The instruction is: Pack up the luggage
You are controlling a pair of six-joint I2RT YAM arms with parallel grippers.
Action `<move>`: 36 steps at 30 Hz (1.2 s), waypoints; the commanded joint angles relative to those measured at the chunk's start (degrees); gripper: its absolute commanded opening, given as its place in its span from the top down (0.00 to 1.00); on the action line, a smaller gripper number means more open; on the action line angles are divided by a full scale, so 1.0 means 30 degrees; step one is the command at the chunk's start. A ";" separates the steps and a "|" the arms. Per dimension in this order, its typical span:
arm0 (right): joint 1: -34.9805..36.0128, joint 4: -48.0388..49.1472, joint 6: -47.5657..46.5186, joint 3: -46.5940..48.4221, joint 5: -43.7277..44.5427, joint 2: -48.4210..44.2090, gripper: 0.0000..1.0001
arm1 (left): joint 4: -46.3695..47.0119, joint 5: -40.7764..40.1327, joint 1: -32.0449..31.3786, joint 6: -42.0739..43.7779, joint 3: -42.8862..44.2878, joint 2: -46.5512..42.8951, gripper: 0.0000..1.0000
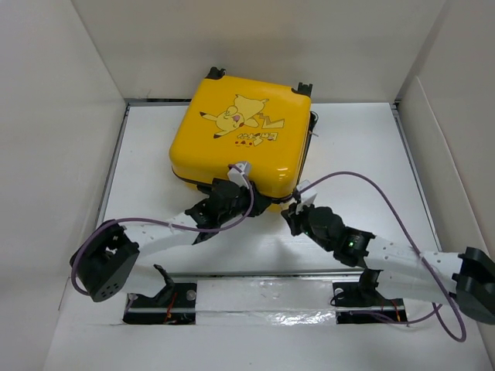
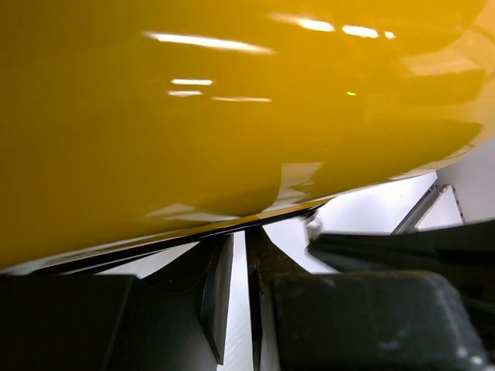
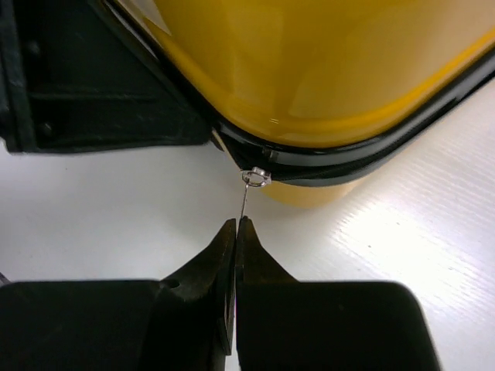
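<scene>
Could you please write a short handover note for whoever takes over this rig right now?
Left gripper: nearly shut, empty, at the near edge of the small yellow hard-shell suitcase with cartoon print.
Right gripper: shut on the thin metal zipper pull at its near right corner.
Done: suitcase lies flat on the white table, lid up.
Left: finish zipping; zip progress cannot be told.
</scene>
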 commanded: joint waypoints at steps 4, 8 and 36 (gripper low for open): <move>0.4033 0.3559 0.3406 0.2174 0.0975 0.4142 1.00 | 0.1916 -0.1661 -0.0154 -0.0064 0.1661 0.0574 0.91; 0.4036 0.4739 0.4225 0.2178 0.2387 0.5379 1.00 | -0.0571 -0.4114 -0.0154 0.0024 0.0784 -0.2468 0.73; 0.4212 0.5936 0.1915 0.1732 0.1306 0.5756 1.00 | -0.3392 0.3145 1.7429 -0.3755 0.5207 0.3177 0.64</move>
